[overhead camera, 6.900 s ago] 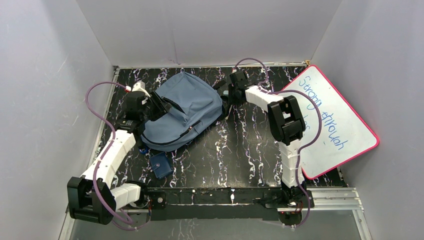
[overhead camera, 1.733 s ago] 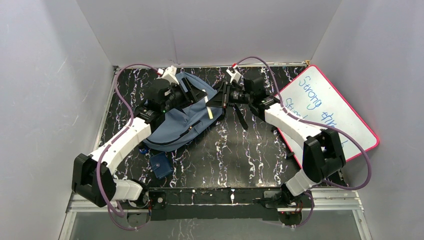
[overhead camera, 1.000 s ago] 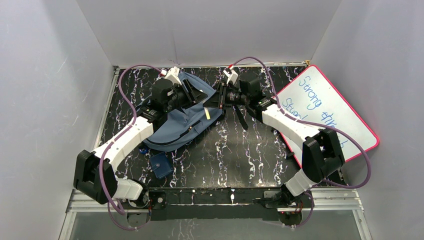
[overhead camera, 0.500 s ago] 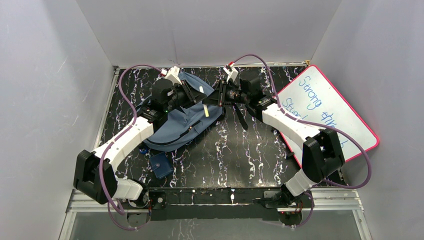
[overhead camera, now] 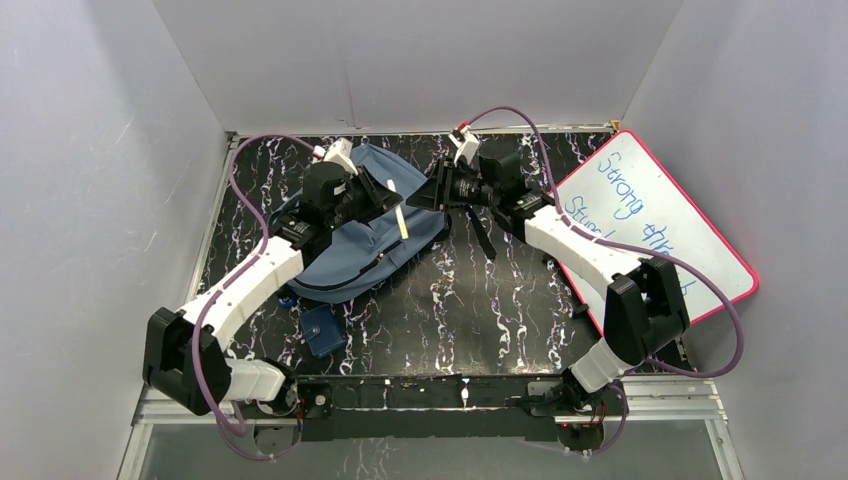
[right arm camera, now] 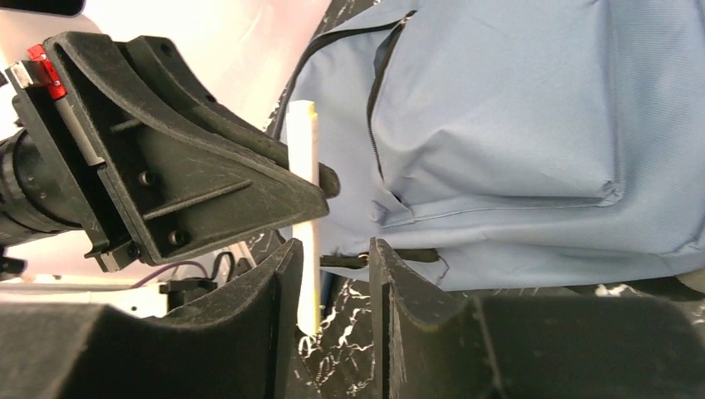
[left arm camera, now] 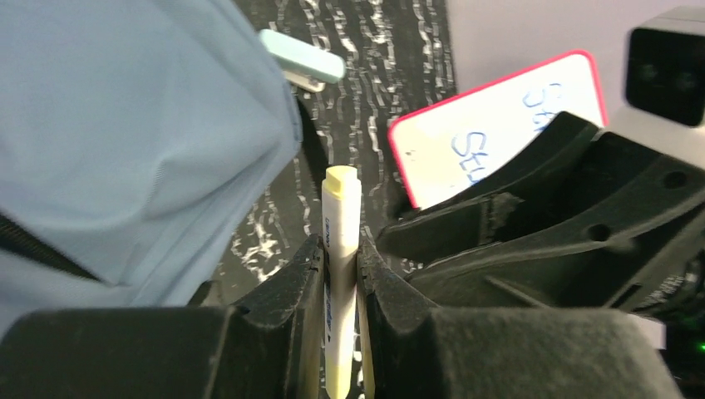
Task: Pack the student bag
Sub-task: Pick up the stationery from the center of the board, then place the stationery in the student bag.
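Opened since a moment ago, my right gripper (right arm camera: pixel 331 253) stands parted while my left gripper (left arm camera: pixel 339 253) pinches the yellow marker (left arm camera: pixel 342 199); whiteboard (overhead camera: pixel 705 265) reads "Strong".

Soft even light, blurred near foregrounds, washed-out wrist-view highlights

Top view: left arm (overhead camera: pixel 250 285) covers backpack (overhead camera: pixel 372 252) on 10 o'clock side; small blue item (overhead camera: pixel 287 298) beneath arm too small to identify. Whiteboard (overhead camera: pixel 655 225), 3 o'clock: right arm (overhead camera: pixel 580 250) hides part of second line of writing. Left wrist view: marker (left arm camera: pixel 341 218) lower end cut by bottom edge, print blurred; pale green object (left arm camera: pixel 303 56) at 12 o'clock partly behind backpack, unidentifiable.
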{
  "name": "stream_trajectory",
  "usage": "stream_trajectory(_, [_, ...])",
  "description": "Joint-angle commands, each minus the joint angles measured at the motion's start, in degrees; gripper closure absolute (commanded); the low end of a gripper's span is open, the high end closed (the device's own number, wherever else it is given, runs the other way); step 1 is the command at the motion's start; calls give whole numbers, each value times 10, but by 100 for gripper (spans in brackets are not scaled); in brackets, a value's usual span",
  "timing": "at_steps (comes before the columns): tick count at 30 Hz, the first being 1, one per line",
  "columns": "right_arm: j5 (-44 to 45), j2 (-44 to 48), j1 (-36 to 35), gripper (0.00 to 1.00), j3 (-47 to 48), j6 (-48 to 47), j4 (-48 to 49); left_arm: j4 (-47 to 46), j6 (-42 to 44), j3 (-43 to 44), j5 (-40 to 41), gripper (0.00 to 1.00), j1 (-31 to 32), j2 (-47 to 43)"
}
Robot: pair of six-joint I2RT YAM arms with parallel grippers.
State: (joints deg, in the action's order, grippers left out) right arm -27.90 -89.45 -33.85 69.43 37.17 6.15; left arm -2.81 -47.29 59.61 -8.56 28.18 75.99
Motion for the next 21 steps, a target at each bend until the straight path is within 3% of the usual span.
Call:
stream_trajectory(1, [30, -1, -5, 56, 54, -49, -38, 86, 37, 7, 94, 100, -13, -51])
stream_trajectory(4, [42, -32, -19, 56, 110, -95, -109, 137, 36, -2, 144, 100, -41, -79])
stream_trajectory(9, [106, -92, -72, 52, 211, -200, -179, 191, 34, -44, 154, 100, -134, -140])
stream_trajectory(15, [199, -202, -141, 36, 351, -340, -257, 223, 40, -90, 142, 100, -219, -179])
stream_trajectory(21, [275, -278, -178, 24, 431, -453, -262, 220, 31, -117, 122, 100, -256, -194])
